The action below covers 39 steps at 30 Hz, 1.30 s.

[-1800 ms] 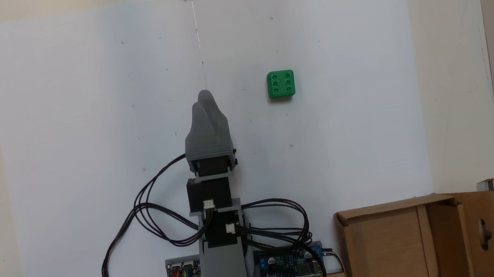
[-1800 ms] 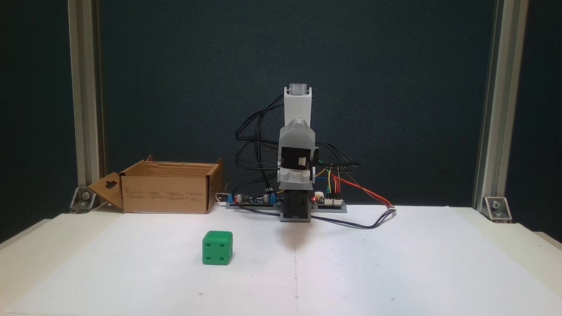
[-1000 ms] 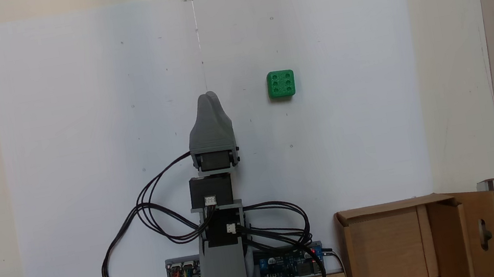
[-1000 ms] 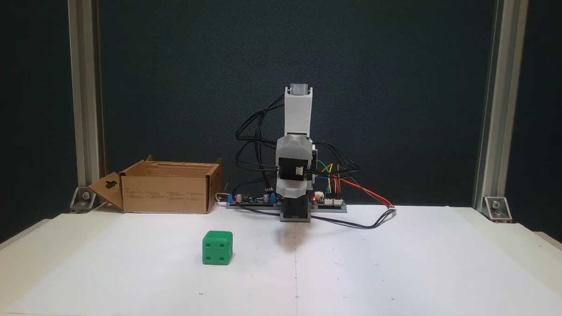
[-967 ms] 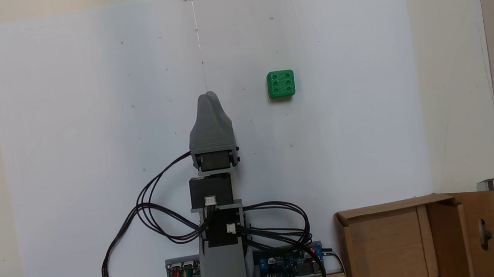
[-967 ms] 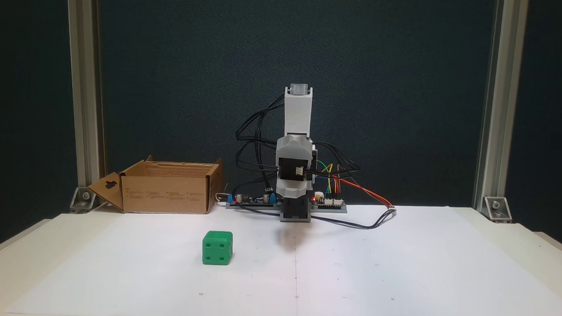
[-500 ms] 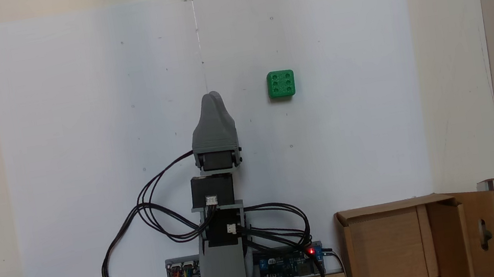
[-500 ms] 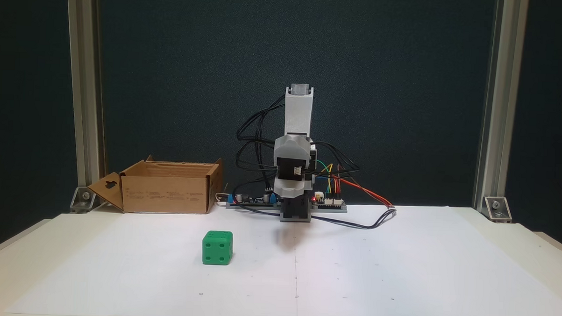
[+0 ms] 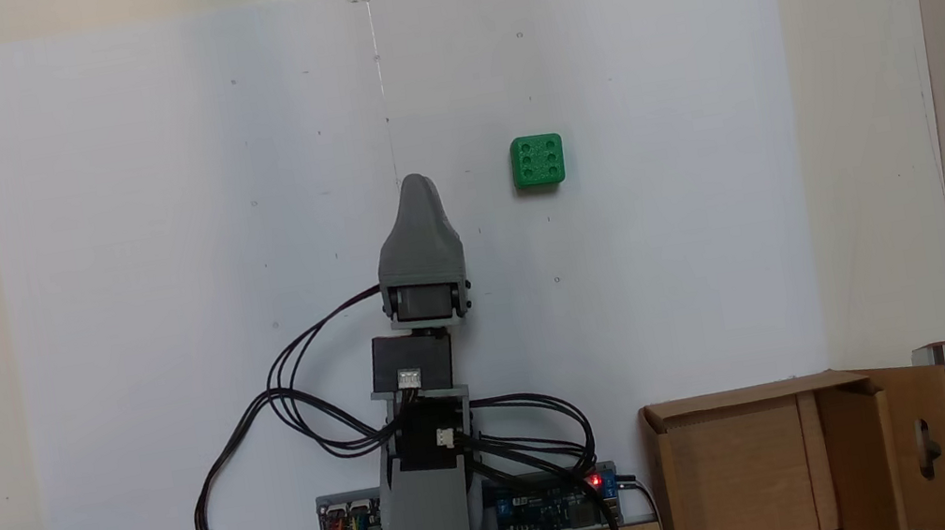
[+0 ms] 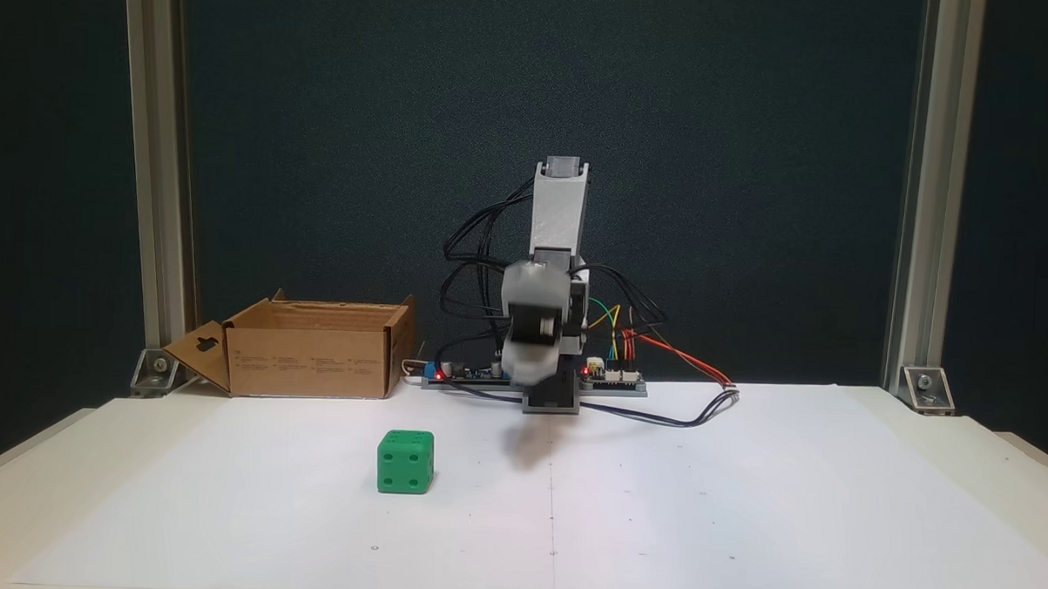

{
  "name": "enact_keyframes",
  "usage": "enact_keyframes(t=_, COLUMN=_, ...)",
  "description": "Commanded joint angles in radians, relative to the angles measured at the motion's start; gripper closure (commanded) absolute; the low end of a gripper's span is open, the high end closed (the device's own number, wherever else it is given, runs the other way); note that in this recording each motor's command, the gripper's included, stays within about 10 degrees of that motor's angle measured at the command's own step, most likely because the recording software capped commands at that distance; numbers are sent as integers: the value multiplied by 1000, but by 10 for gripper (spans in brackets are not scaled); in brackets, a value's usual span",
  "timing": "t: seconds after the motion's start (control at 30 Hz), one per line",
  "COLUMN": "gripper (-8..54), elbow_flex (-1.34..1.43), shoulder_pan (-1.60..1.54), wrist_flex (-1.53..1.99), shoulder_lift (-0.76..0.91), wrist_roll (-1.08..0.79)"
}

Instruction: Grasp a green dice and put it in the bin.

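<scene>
The green dice (image 9: pixel 538 161) rests on the white sheet, six pips up; from the front, the dice (image 10: pixel 406 461) stands alone, left of centre. My grey gripper (image 9: pixel 415 181) hangs above the sheet to the dice's left, about a dice-and-a-half away, showing a single tip. In the front-facing fixed view the gripper (image 10: pixel 528 364) is motion-blurred, so its jaws cannot be made out. The bin (image 9: pixel 740 398), a brown cardboard box with open flaps, sits at the lower right beside the arm's base. From the front the bin (image 10: pixel 312 361) stands at the back left.
Circuit boards (image 9: pixel 558 503) and looping black cables (image 9: pixel 287 408) surround the arm's base. Aluminium posts (image 10: pixel 157 186) (image 10: pixel 919 212) stand at the table's rear corners. The white paper sheet (image 9: pixel 142 213) covers most of the table.
The arm has swung slightly toward the dice, rightward seen from above, leftward from the front. The two offset tips now line up as one. Dice and bin have not moved.
</scene>
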Motion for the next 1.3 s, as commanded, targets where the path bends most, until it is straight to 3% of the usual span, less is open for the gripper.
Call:
enact_keyframes(t=0.0, gripper=16, elbow_flex=-132, shoulder_pan=-2, wrist_flex=159, shoulder_lift=100, wrist_roll=18)
enact_keyframes(t=0.57, gripper=18, elbow_flex=-908, shoulder_pan=40, wrist_flex=1320, shoulder_lift=80, wrist_roll=104)
enact_keyframes(t=0.93, gripper=16, elbow_flex=-1439, shoulder_pan=396, wrist_flex=2044, shoulder_lift=-431, wrist_roll=106)
enact_keyframes(t=1.27, gripper=2, elbow_flex=-1536, shoulder_pan=437, wrist_flex=2519, shoulder_lift=-448, wrist_roll=-262)
